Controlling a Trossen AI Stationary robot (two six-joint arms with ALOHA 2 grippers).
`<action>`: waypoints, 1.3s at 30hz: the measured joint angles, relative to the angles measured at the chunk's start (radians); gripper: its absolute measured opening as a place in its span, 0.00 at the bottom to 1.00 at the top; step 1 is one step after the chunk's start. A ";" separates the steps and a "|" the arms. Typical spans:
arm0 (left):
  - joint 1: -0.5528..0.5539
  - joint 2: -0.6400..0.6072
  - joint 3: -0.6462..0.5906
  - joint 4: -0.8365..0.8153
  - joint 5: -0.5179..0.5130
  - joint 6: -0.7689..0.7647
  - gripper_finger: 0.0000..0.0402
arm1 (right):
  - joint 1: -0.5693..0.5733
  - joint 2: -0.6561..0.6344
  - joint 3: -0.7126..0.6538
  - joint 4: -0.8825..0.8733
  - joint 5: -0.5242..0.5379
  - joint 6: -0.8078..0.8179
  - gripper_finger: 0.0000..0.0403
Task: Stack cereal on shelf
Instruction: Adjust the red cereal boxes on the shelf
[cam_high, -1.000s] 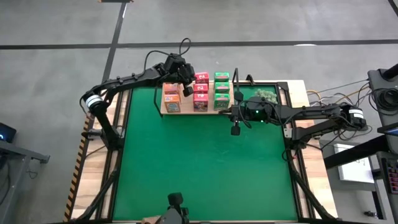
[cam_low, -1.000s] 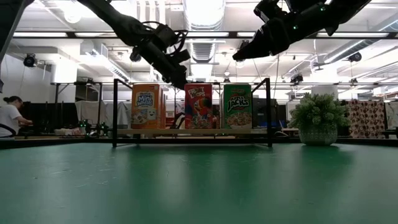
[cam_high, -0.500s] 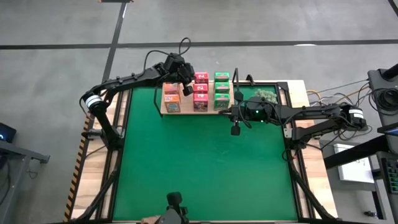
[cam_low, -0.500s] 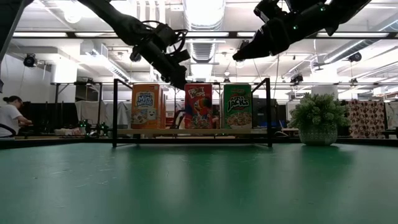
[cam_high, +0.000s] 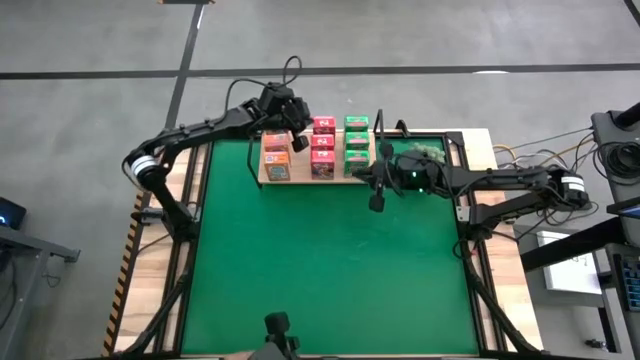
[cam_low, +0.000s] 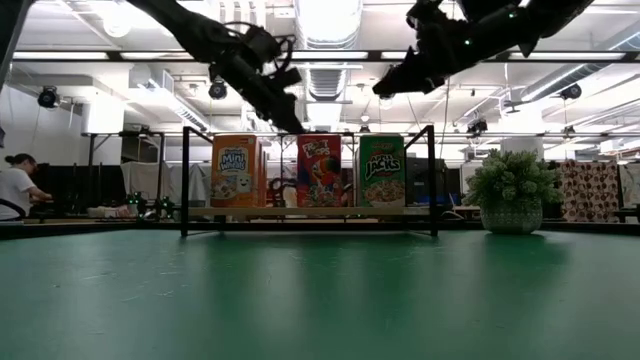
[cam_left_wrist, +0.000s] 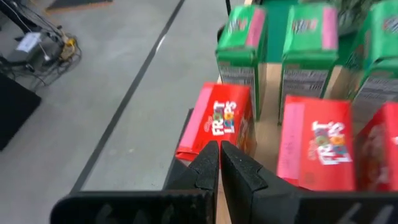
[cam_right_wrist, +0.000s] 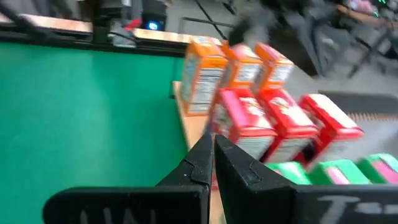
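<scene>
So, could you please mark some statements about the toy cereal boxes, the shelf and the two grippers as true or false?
1. All nine cereal boxes stand on the light wooden shelf. True.
2. The left gripper holds an orange box. False: it is shut and holds nothing.
3. The green boxes form the row nearest the fuzzy plant. True.
4. The right gripper is open. False: it is shut.
5. The pink boxes lie flat on the green mat. False: they stand upright on the shelf.
</scene>
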 joint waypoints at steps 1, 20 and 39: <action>-0.001 -0.016 -0.002 -0.003 0.000 -0.003 0.00 | -0.012 0.003 0.014 -0.018 0.000 0.015 0.02; -0.140 -0.519 -0.468 0.298 0.014 -0.084 0.00 | -0.257 0.462 0.711 -0.585 -0.019 -0.082 0.02; -0.141 -0.722 -0.603 0.331 0.013 -0.116 0.00 | -0.403 0.768 1.088 -0.822 -0.097 -0.153 0.02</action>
